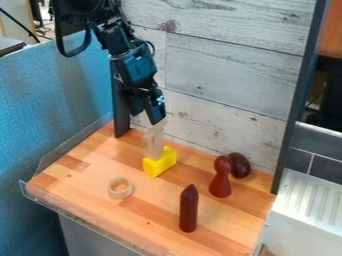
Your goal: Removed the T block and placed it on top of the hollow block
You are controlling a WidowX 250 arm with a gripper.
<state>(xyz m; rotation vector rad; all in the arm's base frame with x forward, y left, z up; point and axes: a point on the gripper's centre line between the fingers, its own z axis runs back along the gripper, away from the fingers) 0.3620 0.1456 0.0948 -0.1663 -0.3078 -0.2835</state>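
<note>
T block: presumably the pale upright piece point(154, 145), though its outline is faint and I would not swear to it; left of centre towards the far side, directly beneath the gripper point(156, 121), its foot at the yellow block point(159, 161). Material, to judge by its look, a light, stiff stuff such as wood or plastic; weight probably slight; not likely to dent or break, but smooth enough to turn if pinched off centre. Best hold: squarely across the flat sides of the upright, above the yellow block, lifting straight so as not to drag the support. Chief risk: a narrow foot, apt to tip if let go while leaning. Gripper: black, pointing downward at the top of the pale piece; whether clenched, released or grasping it, I cannot tell. Yellow block: low, chunky, possibly the hollow one, no opening that I can make out. Also on the wooden tabletop point(87, 187): one pale ring point(120, 188), left and nearer; one dark red pointed post point(189, 210), upright, near side; one red pawn-shaped piece point(220, 180), upright, right; one dark brown egg-shaped piece point(240, 165), just beyond it.
</note>
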